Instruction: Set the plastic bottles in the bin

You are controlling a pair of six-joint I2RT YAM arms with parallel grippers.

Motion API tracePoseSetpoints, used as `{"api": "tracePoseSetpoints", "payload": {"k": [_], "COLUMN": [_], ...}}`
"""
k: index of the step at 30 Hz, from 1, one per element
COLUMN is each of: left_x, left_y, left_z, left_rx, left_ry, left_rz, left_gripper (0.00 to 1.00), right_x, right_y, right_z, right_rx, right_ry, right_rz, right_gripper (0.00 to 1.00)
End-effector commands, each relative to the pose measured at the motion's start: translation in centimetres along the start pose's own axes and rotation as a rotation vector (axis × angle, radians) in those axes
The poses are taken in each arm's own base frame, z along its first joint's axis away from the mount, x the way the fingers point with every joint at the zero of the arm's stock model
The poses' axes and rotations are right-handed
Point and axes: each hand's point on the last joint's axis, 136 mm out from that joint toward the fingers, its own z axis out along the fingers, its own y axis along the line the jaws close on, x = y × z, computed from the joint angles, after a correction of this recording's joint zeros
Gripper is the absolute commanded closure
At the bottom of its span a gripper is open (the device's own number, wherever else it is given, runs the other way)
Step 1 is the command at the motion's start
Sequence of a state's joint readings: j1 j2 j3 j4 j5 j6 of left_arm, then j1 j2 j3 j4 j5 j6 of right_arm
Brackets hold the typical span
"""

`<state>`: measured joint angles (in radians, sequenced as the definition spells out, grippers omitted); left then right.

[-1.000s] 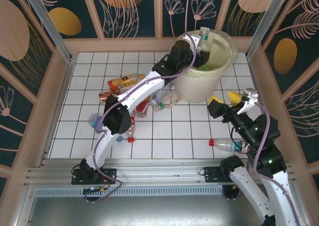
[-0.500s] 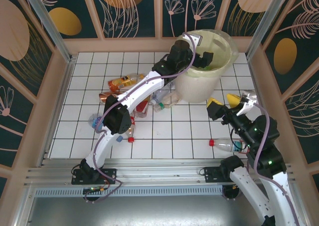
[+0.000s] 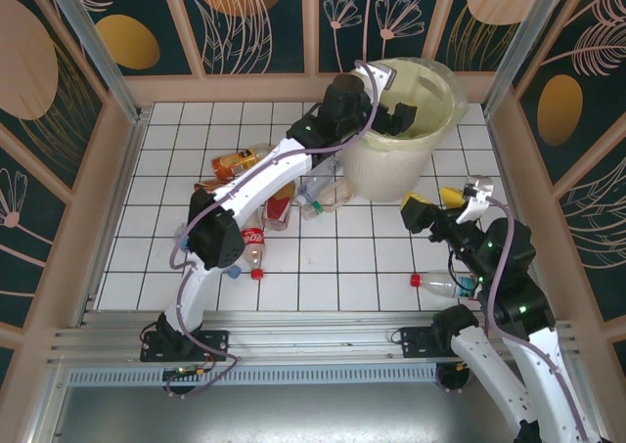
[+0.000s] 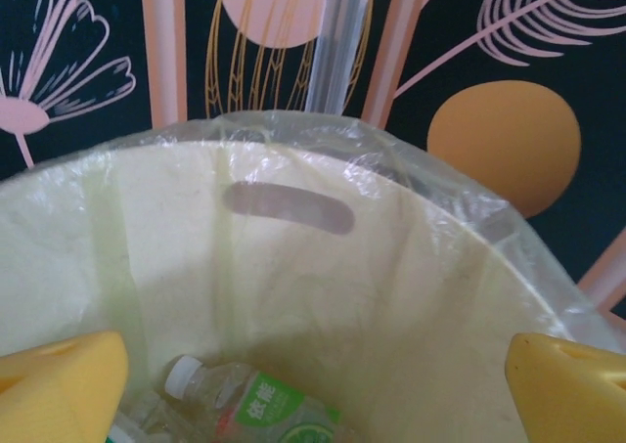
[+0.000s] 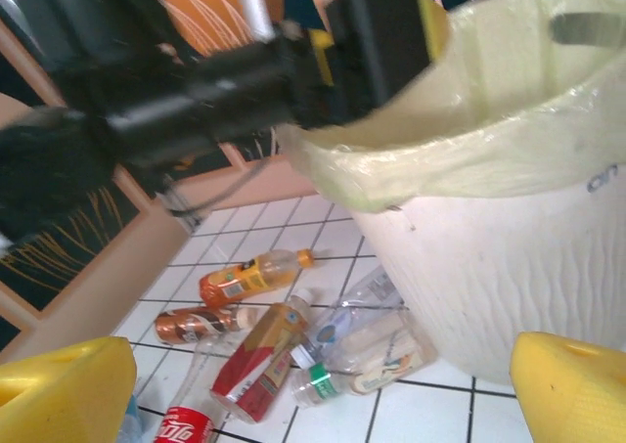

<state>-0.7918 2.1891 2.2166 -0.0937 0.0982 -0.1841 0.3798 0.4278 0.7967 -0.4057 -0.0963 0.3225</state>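
Fingers, left wrist: two yellow pads [image 4: 61,384] sit in the bottom corners. The left gripper [image 4: 313,389] is spread wide and empty above the mouth of the bin [image 4: 293,267].
Bin, left wrist: round and cream with a smooth wall; one oblong handle slot [image 4: 289,208]; a crinkled translucent liner bag [image 4: 430,169] is folded over the rim.
Bottle in bin: one clear green-label bottle [image 4: 269,409] with a white cap lies at the bottom; the white characters on its label read "依能".
Fingers, right wrist: the right gripper [image 5: 318,394] is wide apart and holds nothing, near the bin's outer wall.
Floor bottles, right wrist: one orange bottle [image 5: 249,277], one copper-brown bottle [image 5: 201,323], one red-label bottle [image 5: 259,360], and one Coca-Cola bottle [image 5: 181,425] with white script on red. At least two clear bottles [image 5: 362,340] lie by the bin's foot.
Top view: the cluster lies flat on the white tiled table [image 3: 372,257], left of the bin. One red-capped bottle [image 3: 445,285] lies alone beside the right arm.
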Motion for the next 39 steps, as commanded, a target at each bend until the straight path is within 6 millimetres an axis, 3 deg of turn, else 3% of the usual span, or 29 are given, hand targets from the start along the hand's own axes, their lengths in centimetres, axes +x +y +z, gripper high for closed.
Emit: {"api": "tracePoseSetpoints", "payload": {"k": [1,2,7,13,18,23,32,39], "left_x": [-5.0,-5.7,-5.5,-2.7,0.0,2.8,7.6,8.5], "left_y": [-1.8,-2.1,-3.0,-4.2,-5.1,-5.6,-6.4,-6.3], "left_z": [-4.3,-5.4,-8.9,-14.6,-19.0,-22.3,-25.8,-27.0], "left_rx": [0.052,0.056,0.08,0.145,0.203,0.247,0.311,0.305], "left_ry": [-0.104,-0.12,-0.114,-0.103,-0.088,-0.074,-0.014,-0.017], "left_rz": [0.08,0.092,0.13,0.119,0.093,0.058,0.035,0.074], "left_gripper": [0.02,0.01,0.01,0.01,0.01,0.01,0.01,0.01], "right_x": [0.1,0.3,1.4,3.2,5.9,8.8,12.3,15.2], "right_y": [-1.1,-1.2,-2.3,-5.9,-9.6,-11.0,-13.3,-15.9], "right_z": [0.2,0.3,1.0,1.2,0.7,0.8,-1.8,-4.8], "right_rx": [0.07,0.075,0.122,0.343,0.576,0.691,0.933,1.159], "right_ry": [0.021,0.028,0.059,0.135,0.196,0.278,0.427,0.57], "right_rz": [0.021,0.03,0.079,0.203,0.323,0.432,0.623,0.699], "right_gripper": [0.02,0.02,0.03,0.02,0.01,0.01,0.01,0.01]}}
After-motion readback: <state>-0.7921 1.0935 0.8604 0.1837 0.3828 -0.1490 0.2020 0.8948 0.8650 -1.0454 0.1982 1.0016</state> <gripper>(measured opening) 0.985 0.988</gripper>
